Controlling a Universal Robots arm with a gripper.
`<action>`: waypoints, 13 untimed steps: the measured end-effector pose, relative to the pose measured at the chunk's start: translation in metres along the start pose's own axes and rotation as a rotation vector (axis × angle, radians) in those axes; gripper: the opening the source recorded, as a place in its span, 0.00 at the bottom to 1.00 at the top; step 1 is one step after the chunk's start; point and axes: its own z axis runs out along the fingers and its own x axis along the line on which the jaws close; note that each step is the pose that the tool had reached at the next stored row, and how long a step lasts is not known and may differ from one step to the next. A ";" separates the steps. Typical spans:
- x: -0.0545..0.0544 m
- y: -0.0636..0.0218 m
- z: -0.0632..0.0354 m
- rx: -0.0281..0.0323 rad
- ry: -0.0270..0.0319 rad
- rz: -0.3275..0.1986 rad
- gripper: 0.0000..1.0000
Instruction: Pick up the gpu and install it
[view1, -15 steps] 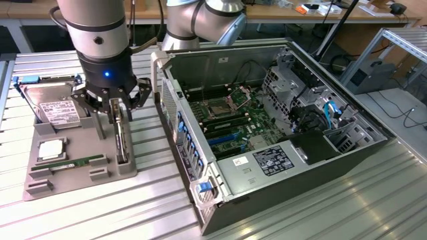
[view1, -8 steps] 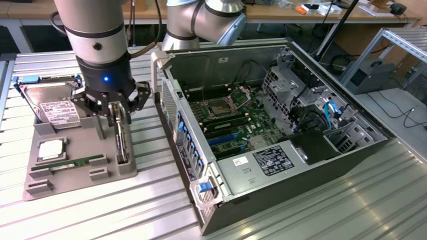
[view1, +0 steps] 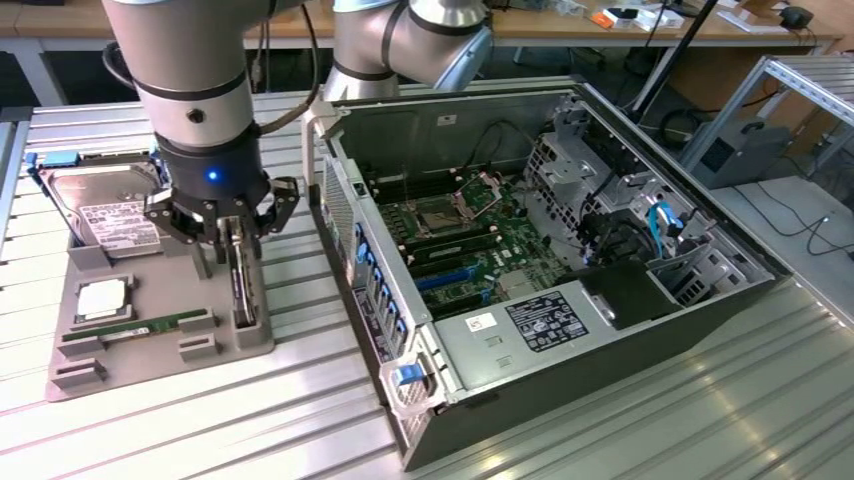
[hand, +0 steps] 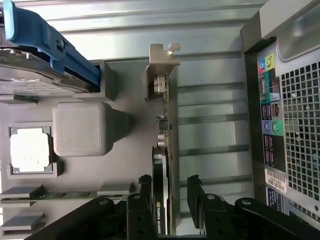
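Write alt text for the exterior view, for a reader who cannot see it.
The robot arm's open hand hangs over a graphics card standing on edge in a grey tray, one finger on each side of it. The tray holds a hard drive and a memory stick; an open computer case lies at the exterior view's right.

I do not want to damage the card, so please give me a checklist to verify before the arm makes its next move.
1. End effector open: ok.
2. Its fingers on both sides of the gpu: ok.
3. gpu upright in gray holder: ok.
4. gpu's lower edge loose in holder: cannot tell.
5. Computer case side open: ok.
6. Blue slots free of cards: ok.
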 end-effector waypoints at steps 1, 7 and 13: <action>0.001 -0.0001 0.0022 0.0000 0.0001 0.000 0.42; 0.002 -0.0008 0.0157 0.0002 0.0000 0.000 0.42; 0.003 0.0061 0.0219 0.0018 -0.0001 0.000 0.42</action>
